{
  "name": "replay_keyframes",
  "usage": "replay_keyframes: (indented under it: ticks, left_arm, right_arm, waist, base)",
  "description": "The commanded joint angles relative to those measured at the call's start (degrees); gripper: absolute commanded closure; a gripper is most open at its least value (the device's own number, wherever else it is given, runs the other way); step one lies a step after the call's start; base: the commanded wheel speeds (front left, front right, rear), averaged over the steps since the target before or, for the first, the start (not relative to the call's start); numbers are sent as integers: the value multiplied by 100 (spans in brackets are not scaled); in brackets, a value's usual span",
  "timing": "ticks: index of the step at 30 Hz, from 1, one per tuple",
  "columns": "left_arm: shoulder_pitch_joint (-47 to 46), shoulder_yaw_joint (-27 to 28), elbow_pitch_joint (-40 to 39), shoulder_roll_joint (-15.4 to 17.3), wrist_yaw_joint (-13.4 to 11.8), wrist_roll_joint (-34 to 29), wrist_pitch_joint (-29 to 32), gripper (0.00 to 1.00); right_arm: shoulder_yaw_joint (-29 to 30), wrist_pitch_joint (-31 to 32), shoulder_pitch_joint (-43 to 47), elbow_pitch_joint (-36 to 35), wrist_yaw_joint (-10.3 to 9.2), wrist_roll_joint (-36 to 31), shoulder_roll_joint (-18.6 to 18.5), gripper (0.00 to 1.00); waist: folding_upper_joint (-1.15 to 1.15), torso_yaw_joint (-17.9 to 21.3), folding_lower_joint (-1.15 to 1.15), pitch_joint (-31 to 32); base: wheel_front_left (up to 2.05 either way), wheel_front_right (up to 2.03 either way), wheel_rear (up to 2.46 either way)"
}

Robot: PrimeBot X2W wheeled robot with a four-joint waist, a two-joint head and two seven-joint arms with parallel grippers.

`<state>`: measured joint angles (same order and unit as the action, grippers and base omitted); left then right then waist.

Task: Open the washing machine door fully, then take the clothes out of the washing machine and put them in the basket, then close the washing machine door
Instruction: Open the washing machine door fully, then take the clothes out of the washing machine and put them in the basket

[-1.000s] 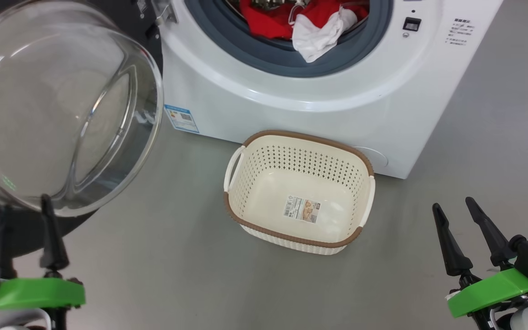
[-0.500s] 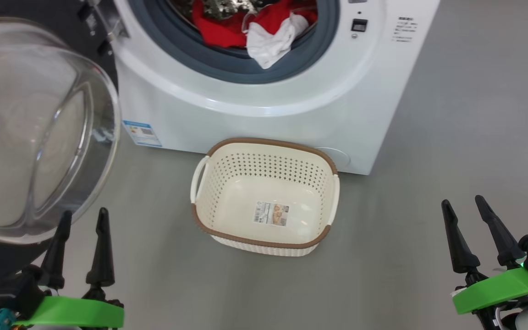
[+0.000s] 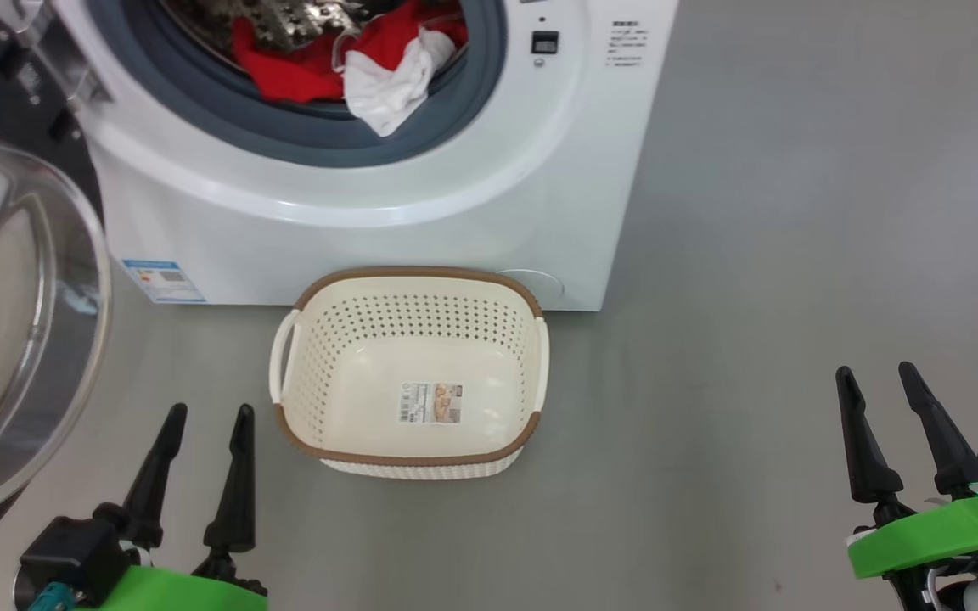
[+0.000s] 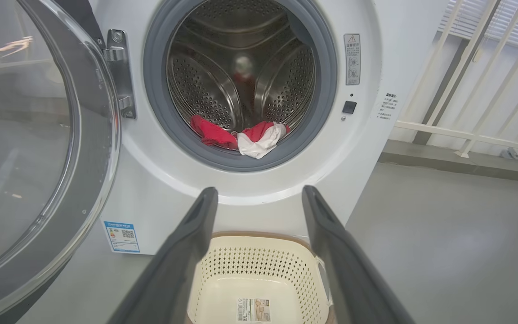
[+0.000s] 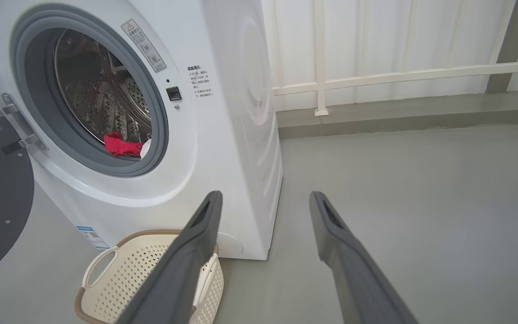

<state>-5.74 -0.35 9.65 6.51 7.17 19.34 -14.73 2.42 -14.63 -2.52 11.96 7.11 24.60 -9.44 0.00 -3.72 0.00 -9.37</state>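
Laundry corner in a plain utility-type room; home or test lab, can't tell. Signs: white front-load washing machine point(image 3: 328, 238) at upper left of head view, w/ steel drum point(image 4: 241, 67) and clothes point(image 3: 285, 72) inside. Perforated basket point(image 3: 413, 273) sits on the floor point(image 3: 752, 255) just in front, ctr frame. Floor is smooth, plain grey. White railing point(image 5: 398, 74) runs along a pale wall point(image 5: 376, 36), upper right of right wrist view. Slatted blinds point(image 4: 506, 22) at top right of left wrist view.

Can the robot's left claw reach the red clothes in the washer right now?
Probably yes. The door is swung aside, the left claw is open, and the red clothes lie right at the washer's front opening. The basket sits lower down.
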Motion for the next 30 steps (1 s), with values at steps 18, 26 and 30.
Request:
replay_keyframes:
  ticks: [18,26,30]
  left_arm:
    - [192,-131,-214,118,32,118,-27,0]
    - [202,-97,-268,127,32,142,-27,0]
    - [217,-52,-283,112,32,98,-27,0]
  right_arm:
    - [151,-37,216,-218,37,-44,-4,0]
    - [154,-37,229,-243,37,-62,3,0]
    - [154,-37,242,-255,37,-62,-3,0]
  waist:
    - [0,647,0,126]
    - [0,642,0,154]
    - [0,625,0,169]
  base:
    - [0,0,0]
    - [0,0,0]
    - [0,0,0]
